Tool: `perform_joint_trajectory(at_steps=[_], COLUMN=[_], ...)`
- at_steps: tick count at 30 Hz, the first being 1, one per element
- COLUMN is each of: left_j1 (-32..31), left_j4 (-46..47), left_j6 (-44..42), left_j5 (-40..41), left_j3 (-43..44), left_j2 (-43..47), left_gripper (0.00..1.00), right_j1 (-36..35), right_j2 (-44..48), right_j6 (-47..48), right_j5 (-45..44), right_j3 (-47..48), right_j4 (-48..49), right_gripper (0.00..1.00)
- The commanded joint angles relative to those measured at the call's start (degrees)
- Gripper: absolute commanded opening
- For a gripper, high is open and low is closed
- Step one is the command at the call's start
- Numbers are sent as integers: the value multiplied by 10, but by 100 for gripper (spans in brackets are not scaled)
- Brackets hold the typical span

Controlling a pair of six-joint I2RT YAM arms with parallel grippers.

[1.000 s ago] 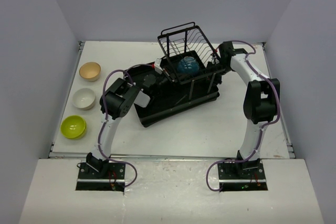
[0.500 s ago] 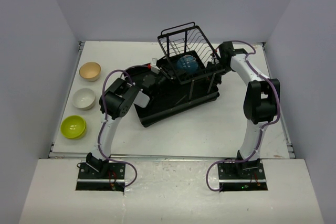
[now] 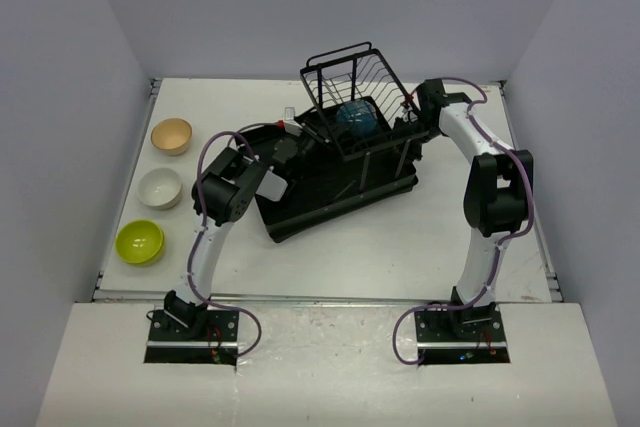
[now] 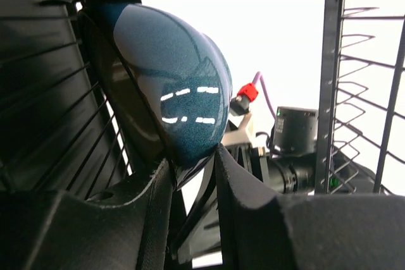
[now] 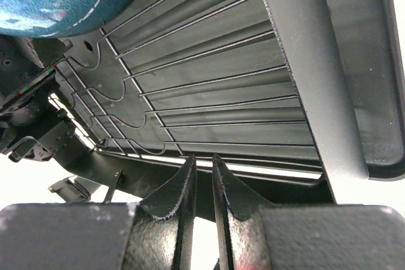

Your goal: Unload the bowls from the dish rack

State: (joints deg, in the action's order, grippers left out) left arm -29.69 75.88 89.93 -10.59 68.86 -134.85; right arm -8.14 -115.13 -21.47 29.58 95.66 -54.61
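Lime bowl [image 3: 140, 242] sits nearest on the table [image 3: 400, 237], on the left side. Just past it is a cream bowl [image 3: 160, 188], and past that a tan bowl [image 3: 171, 136]. All three stand right way up, in a row, well apart from the dish rack [image 3: 320, 197]. So they look done.

Next comes the left gripper [image 4: 193, 170]. It has reached into the rack, and its two fingers [image 4: 158, 188] are squeezed on the thin rim of the blue bowl [image 4: 171, 86]. That bowl is inside the wire basket [image 3: 355, 72] at the far end of the rack, tipped on its side.

Farthest off, the right gripper [image 5: 204, 162] is at the rack's right end. Its fingers are almost together at the wire edge. I cannot tell if they pinch it.

The step in hand looks like taking out the blue bowl. I think the next move is to lift it up and clear of the wires without bumping them, then carry it left to join the others.
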Motion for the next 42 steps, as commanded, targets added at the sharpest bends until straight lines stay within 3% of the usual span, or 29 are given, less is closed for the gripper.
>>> perform_joint_trajectory(at_steps=[1,11,26,31,35,42], left_j1=[8,7,2,-3,-4,-4], left_j4=[44,71,87,90,95,125], left_j6=[20,51,74,85,92,101], left_j5=[40,74,103,103,102,99], left_j3=[24,58,115,136,139,119], left_j2=[-25,-55,-90,-106,-111,-106], left_gripper=[32,25,24,17,2,0], right_j1=[-3,-1,0,0,1,1], right_j2=[13,14,18,19,20,20], right_j6=[7,10,3,5,5,6], right_j5=[11,12,20,19,17,18], right_j3=[10,9,6,1,4,1], right_j4=[2,4,8,9,9,10], right_gripper=[16,15,15,14,14,14])
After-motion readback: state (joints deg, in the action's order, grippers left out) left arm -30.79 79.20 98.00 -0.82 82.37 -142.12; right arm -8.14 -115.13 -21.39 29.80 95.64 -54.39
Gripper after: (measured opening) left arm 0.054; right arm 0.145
